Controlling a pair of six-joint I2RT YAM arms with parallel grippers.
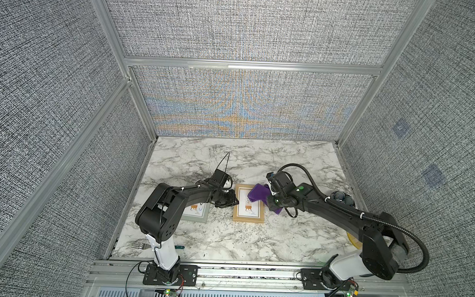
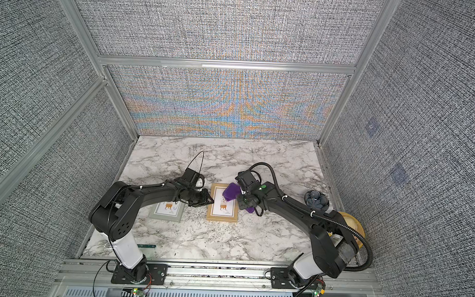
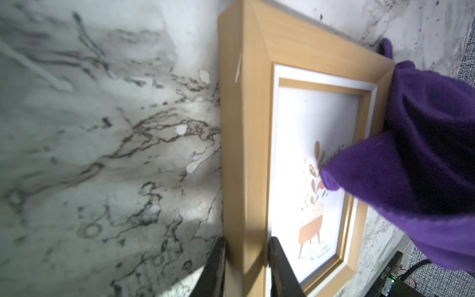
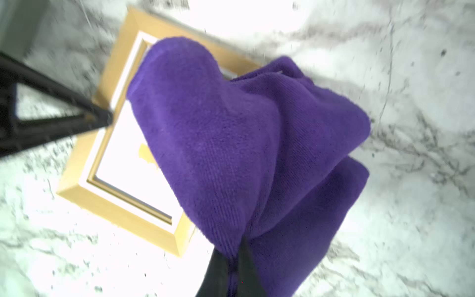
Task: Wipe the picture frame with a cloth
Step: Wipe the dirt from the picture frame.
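Note:
The picture frame (image 1: 249,219) (image 2: 222,218), light wood round a white print, lies flat mid-table. My left gripper (image 1: 235,202) (image 3: 246,259) is shut on the frame's left rail (image 3: 246,102), one finger outside it and one on the glass. The cloth (image 1: 257,194) (image 2: 230,193), deep purple, hangs bunched from my right gripper (image 4: 232,259), which is shut on it. In the right wrist view the cloth (image 4: 231,128) drapes over the frame's far right part (image 4: 77,164). A cloth tip (image 3: 331,180) touches the glass in the left wrist view.
A second, grey frame (image 1: 197,215) (image 2: 169,213) lies partly under my left arm. A dark blue bowl (image 1: 340,197) (image 2: 316,201) and a wooden dish (image 2: 352,226) sit at the right edge. A fork (image 1: 142,245) lies at the front left.

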